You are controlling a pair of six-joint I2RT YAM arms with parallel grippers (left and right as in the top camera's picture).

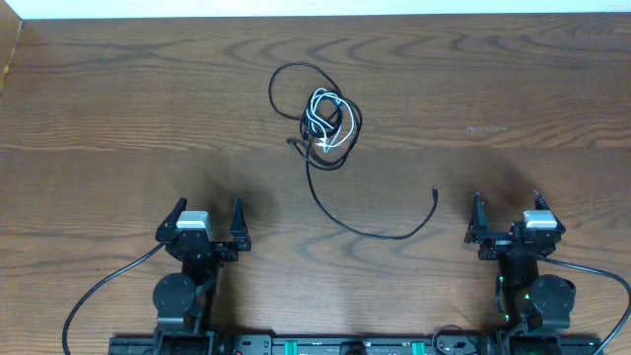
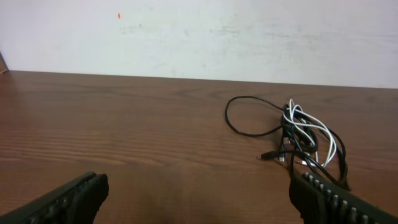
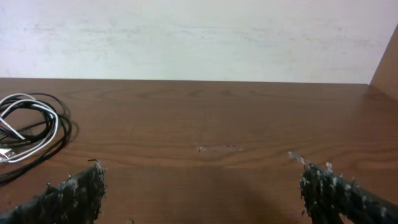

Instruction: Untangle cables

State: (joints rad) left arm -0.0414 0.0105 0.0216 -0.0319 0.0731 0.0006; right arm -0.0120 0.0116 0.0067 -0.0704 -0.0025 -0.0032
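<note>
A long black cable (image 1: 347, 222) lies on the wooden table. Its loops sit at the far middle and its tail runs down and right to a plug end (image 1: 436, 189). A short white cable (image 1: 325, 123) is coiled inside the black loops, tangled with them. The tangle also shows in the left wrist view (image 2: 305, 134) and at the left edge of the right wrist view (image 3: 28, 124). My left gripper (image 1: 208, 212) is open and empty at the near left. My right gripper (image 1: 507, 202) is open and empty at the near right, just right of the plug end.
The wooden table (image 1: 118, 118) runs to a white wall at the back. A raised wooden edge (image 1: 12, 49) stands at the far left. The arms' own thick black cables (image 1: 99, 286) trail at the near edge.
</note>
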